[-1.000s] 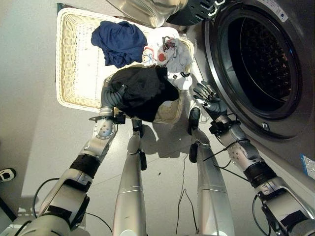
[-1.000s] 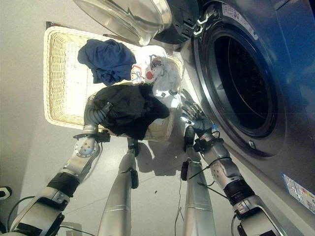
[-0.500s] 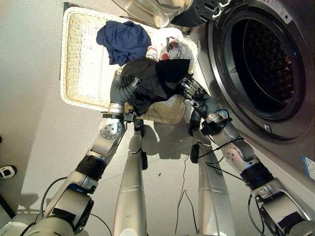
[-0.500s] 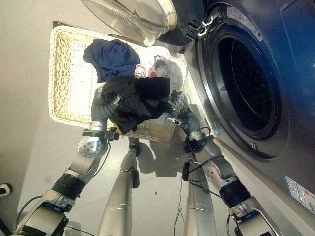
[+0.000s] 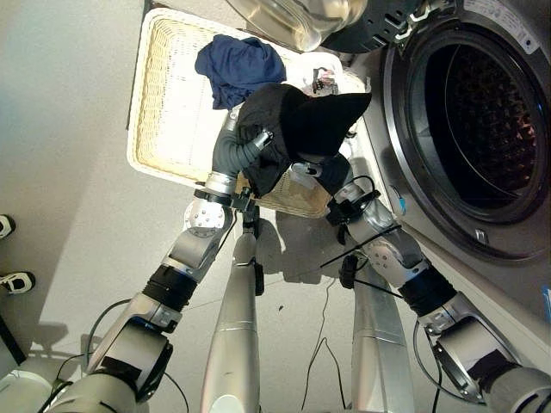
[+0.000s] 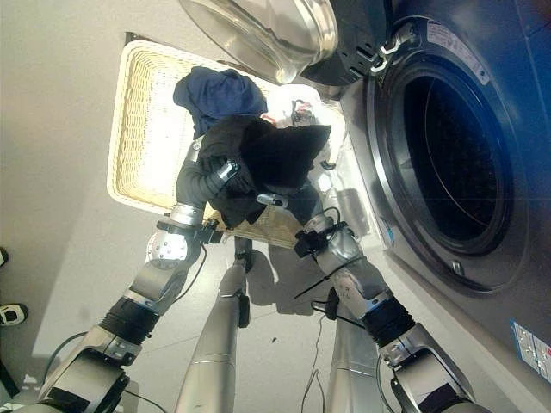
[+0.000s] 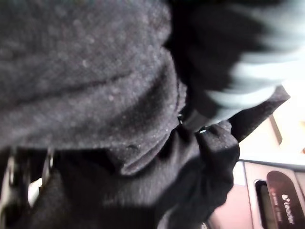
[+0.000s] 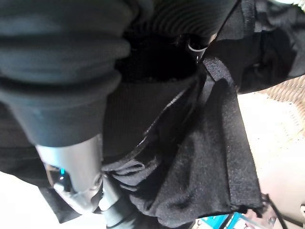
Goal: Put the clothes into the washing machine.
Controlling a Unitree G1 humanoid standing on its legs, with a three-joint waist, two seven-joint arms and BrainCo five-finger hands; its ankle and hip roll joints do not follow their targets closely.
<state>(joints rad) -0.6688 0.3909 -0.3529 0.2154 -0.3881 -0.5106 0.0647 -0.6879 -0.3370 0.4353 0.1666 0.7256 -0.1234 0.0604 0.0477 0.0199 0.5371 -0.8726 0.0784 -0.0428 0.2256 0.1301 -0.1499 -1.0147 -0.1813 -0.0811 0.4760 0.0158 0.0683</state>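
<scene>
A black garment [image 5: 301, 125] hangs lifted above the near right corner of the wicker basket [image 5: 164, 168], just left of the washing machine's open drum [image 5: 486, 129]. My left hand [image 5: 245, 148] is shut on the garment's left side, its fingers curled into the cloth. My right hand [image 5: 314, 170] sits under the garment's lower right part, buried in the folds. Black cloth [image 8: 209, 157] drapes past it in the right wrist view. A navy cloth [image 5: 241, 67] and a white printed cloth [image 5: 323, 77] lie in the basket.
The washer's glass door [image 5: 301, 17] stands swung open above the basket's far right corner. The machine's front panel [image 7: 276, 200] shows close beyond the cloth in the left wrist view. A person's shoes [image 5: 13, 282] stand on the grey floor at the far left.
My left hand has lifted the black garment up and toward the washer. My right hand has come in from beside the drum and gone under the garment. The camera has shifted.
</scene>
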